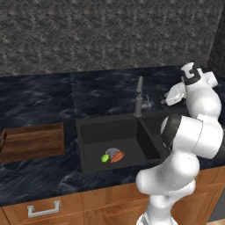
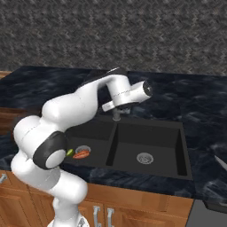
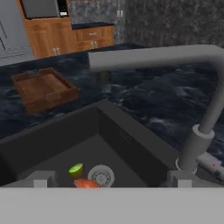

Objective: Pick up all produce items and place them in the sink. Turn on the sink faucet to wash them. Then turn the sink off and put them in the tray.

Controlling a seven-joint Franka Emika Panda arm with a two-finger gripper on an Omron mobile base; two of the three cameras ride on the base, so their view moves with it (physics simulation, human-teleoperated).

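Black double-basin sink (image 1: pixel 145 145) holds both produce items: the carrot (image 1: pixel 117 157) and lime (image 1: pixel 105 158) lie beside the left basin's drain. The gripper (image 1: pixel 167 98), jaws spread wide and empty, hovers just beside the grey faucet (image 1: pixel 139 97), near its side lever (image 3: pixel 209 162). A misjudged approach could push the spout aside rather than work the lever. The wooden tray (image 1: pixel 33 141) sits well apart on the counter.

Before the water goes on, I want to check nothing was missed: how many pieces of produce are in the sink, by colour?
Orange-red: 1, the carrot, by the drain in the left basin of the sink.
Yellow-green: 1, the lime, beside the carrot.
Total: 2.
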